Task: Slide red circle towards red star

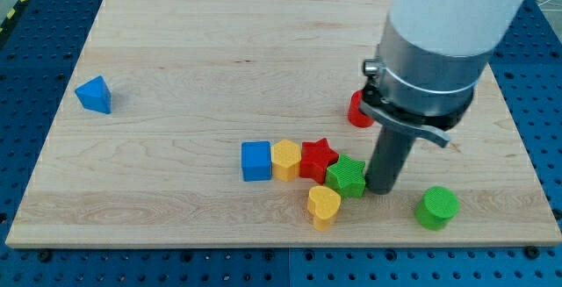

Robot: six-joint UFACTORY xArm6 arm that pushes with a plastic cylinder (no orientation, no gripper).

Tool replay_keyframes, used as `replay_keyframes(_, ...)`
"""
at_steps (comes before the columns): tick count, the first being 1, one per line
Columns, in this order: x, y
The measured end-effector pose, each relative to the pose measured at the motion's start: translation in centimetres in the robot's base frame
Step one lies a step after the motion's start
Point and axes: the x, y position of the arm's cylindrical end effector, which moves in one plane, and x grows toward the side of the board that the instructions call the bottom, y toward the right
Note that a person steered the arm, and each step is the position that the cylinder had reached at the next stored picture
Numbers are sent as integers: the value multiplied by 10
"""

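I'm resting my tip (381, 189) just right of the green star (348, 176); the red circle (358, 110) (half hidden) is sitting well apart from the red star (317, 159), unpushed. No fingers here.

The pale wooden board (176, 76) shows fine grain and a smooth matt finish. The red plastic star (317, 159) and green ridged plastic star (348, 175) look matt; the dark rod (387, 160) seems metal.
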Motion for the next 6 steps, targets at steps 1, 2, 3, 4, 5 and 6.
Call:
replay_keyframes(1,-21,45)
replay_keyframes(2,-63,77)
replay_keyframes(3,-103,74)
replay_keyframes(4,-135,52)
replay_keyframes(5,-144,24)
replay_keyframes(6,-115,2)
